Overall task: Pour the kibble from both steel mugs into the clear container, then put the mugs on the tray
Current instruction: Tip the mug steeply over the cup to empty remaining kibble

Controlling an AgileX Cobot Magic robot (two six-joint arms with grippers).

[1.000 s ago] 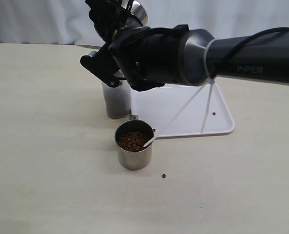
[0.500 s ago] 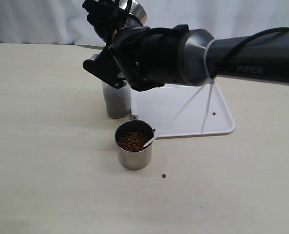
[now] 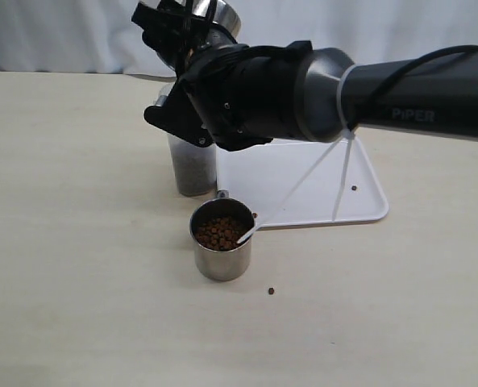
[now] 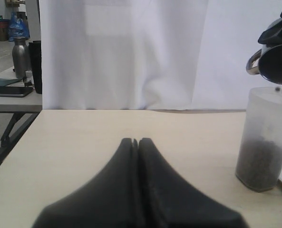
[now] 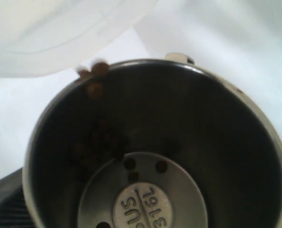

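Observation:
My right gripper (image 3: 192,26) is shut on a steel mug (image 3: 225,19), which it holds tipped above the clear container (image 3: 193,168). In the right wrist view the mug (image 5: 155,142) is nearly empty, and a few pellets of kibble (image 5: 94,76) sit at its lip by the container's rim (image 5: 50,28). The container (image 4: 264,137) holds kibble in its lower part. A second steel mug (image 3: 221,238), full of kibble, stands upright in front of the white tray (image 3: 359,201). My left gripper (image 4: 137,141) is shut and empty, high over the table, well away from the container.
One loose pellet (image 3: 272,291) lies on the table near the full mug, and another (image 3: 353,188) lies on the tray. A white cable tie (image 3: 303,181) hangs from the right arm down to the full mug. A side table with bottles (image 4: 19,57) stands beyond the table's edge.
The right gripper has tilted the held mug a little further over the container. The standing mug and the left gripper have not moved.

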